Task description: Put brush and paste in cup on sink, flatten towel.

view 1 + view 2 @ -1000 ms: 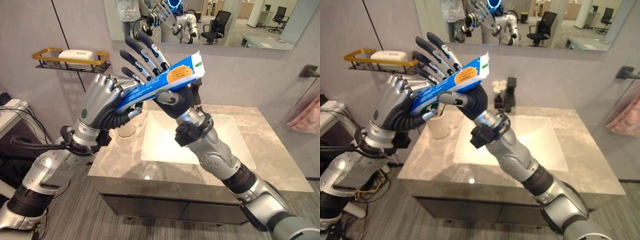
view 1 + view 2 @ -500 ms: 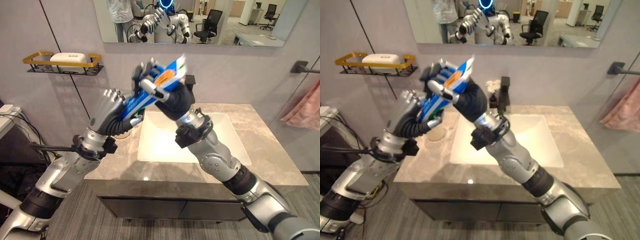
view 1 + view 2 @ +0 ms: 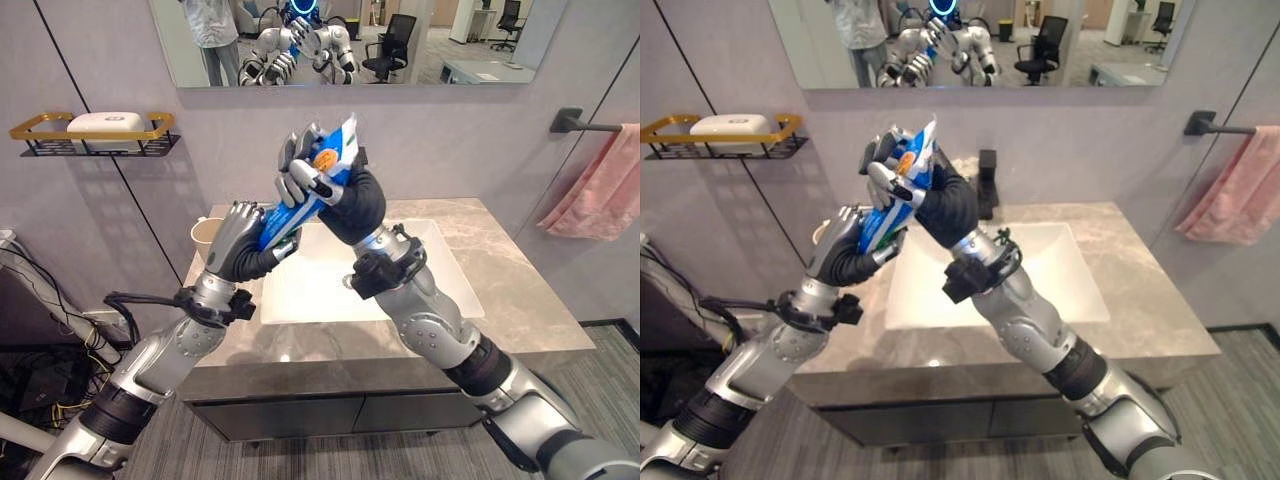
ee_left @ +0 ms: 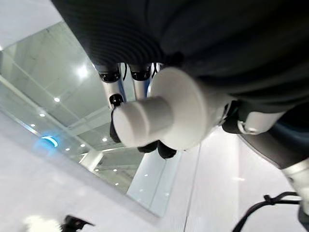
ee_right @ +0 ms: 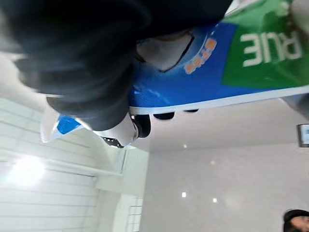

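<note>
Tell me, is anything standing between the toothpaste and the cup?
Nothing visible does. Both hands, left hand and right hand, hold the toothpaste above the counter; the cup stands just beyond the left hand.

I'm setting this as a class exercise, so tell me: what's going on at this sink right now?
Both robot hands hold a blue toothpaste tube up above the sink. The left robot hand grips its lower end, near the white cap; the right robot hand is curled round its upper end. The cup waits on the counter's back left corner, and the pink towel hangs bunched on its bar.
</note>
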Tool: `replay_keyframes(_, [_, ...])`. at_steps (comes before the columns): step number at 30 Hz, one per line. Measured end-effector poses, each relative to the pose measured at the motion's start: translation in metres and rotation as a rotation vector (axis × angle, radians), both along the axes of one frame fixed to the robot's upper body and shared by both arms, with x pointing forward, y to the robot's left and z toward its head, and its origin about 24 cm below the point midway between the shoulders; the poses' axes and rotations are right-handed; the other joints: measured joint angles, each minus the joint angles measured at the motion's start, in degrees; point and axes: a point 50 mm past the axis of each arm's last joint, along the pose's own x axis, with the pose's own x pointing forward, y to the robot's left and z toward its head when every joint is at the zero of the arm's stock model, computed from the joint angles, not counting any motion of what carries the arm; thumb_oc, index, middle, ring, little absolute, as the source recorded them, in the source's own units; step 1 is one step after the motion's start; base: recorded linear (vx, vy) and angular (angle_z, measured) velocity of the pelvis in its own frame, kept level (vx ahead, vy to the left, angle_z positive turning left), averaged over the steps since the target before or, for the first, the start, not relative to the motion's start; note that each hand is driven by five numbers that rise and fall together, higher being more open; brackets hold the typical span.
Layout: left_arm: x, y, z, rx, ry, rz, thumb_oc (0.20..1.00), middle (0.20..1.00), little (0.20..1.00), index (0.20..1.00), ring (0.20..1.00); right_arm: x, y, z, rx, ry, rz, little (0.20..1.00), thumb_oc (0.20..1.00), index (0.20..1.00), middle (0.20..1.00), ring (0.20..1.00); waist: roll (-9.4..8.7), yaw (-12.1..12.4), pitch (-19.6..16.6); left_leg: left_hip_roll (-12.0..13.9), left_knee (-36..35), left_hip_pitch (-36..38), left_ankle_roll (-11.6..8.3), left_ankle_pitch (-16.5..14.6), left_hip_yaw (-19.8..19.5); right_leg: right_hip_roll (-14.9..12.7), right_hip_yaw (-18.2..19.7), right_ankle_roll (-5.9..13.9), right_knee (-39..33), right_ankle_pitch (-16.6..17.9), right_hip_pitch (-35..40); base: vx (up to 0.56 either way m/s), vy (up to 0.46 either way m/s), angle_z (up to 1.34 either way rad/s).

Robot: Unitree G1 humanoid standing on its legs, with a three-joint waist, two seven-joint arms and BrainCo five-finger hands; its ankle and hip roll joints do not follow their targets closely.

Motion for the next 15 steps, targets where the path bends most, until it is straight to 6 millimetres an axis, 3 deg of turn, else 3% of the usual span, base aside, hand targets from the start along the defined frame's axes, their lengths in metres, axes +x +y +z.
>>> replay_keyframes(1, [0.0002,0.0001,-0.0001,0.001,0.002,0.002,0.200,0.200,0.200,0.200,0.200,0.0000,0.0004,-0.0001,0.002,0.003,0.000,0.200,0.200,0.200,0.200,0.200,0.00,0.0,0.0,0.0,0.0,0.0,0.00,0.0,0.0,0.0,0.0,0.00,0.0,0.0,0.0,0.00,0.000,0.00])
replay_keyframes(2, [0.0004,0.0001,-0.0003,0.003,0.006,0.002,0.762,0.762,0.762,0.762,0.762,0.0000,0.0003,-0.0003,0.002,0.004,-0.001,0.200,0.200,0.200,0.200,0.200,-0.03,0.1,0.0,0.0,0.0,-0.1,0.00,0.0,0.0,0.0,0.0,0.00,0.0,0.0,0.0,0.00,0.000,0.00])
replay_keyframes(3, [0.0008,0.0003,-0.0006,0.005,0.012,0.005,1.000,1.000,1.000,1.000,1.000,0.0000,0.0003,-0.0003,0.001,0.004,-0.002,0.200,0.200,0.200,0.200,0.200,-0.04,0.2,0.0,0.0,0.0,-0.1,0.00,0.0,-0.1,0.0,-0.1,0.00,0.0,0.0,0.0,0.00,0.000,0.00])
replay_keyframes(11, [0.0037,0.0043,-0.0005,-0.054,0.047,0.029,1.000,1.000,1.000,1.000,1.000,-0.0012,0.0015,0.0008,-0.001,-0.004,-0.019,0.200,0.200,0.200,0.200,0.200,-0.47,0.3,0.1,0.0,0.0,-0.2,0.00,0.0,-0.4,0.0,-0.4,0.00,0.0,0.0,0.1,0.00,0.000,0.00])
replay_keyframes(15, [0.0000,0.0095,-0.0096,-0.132,0.109,0.052,1.000,1.000,1.000,1.000,1.000,-0.0036,-0.0036,0.0063,0.023,-0.022,-0.058,0.200,0.200,0.200,0.200,0.200,-1.21,0.5,0.4,0.0,0.0,-1.2,-0.08,0.2,-2.0,0.0,-1.8,-0.03,0.0,-0.1,0.1,-0.01,-0.007,0.15])
